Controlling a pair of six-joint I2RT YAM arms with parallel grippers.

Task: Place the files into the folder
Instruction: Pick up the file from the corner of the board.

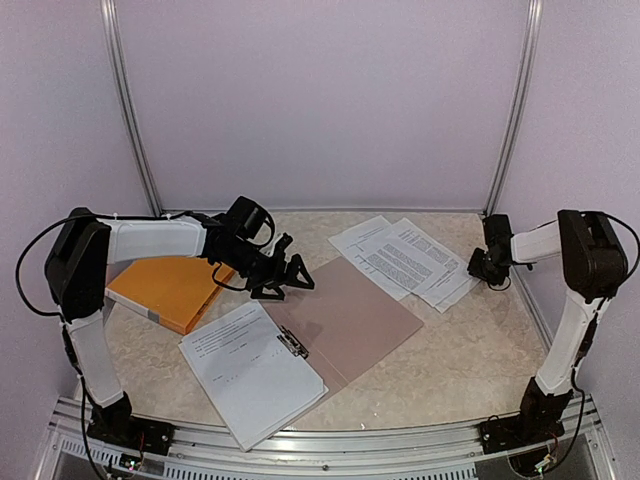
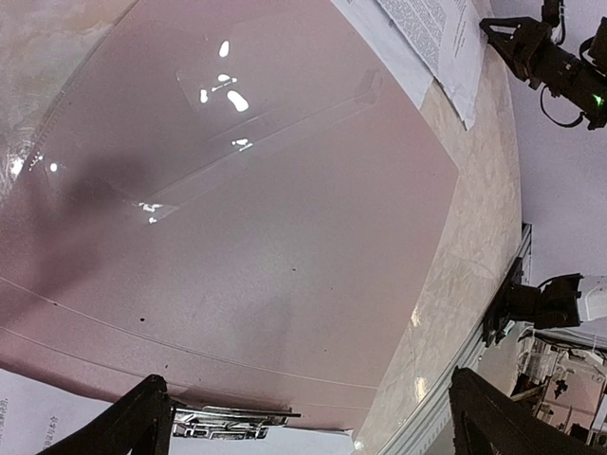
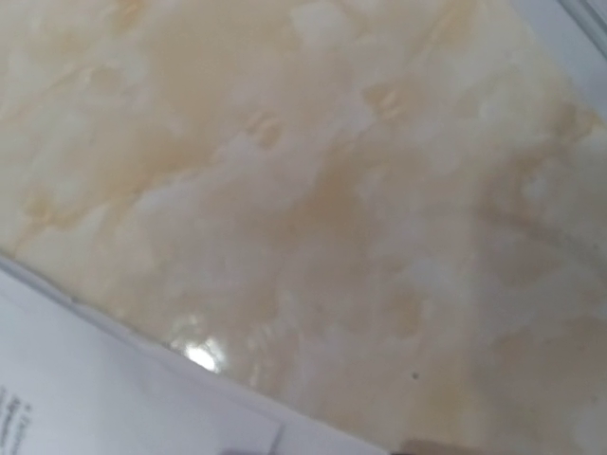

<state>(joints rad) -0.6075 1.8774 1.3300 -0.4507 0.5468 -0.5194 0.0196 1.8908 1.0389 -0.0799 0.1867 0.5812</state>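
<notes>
Marbled tabletop (image 1: 450, 365): folder (image 1: 365, 315) lies open centre-frame, ready; left gripper (image 1: 290, 282) above it, fingers wide; right gripper (image 1: 489, 268) at the files (image 1: 400, 255), closure unclear.

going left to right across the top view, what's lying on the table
orange book → white sheet under the clip → pink folder flap → loose printed files
</notes>
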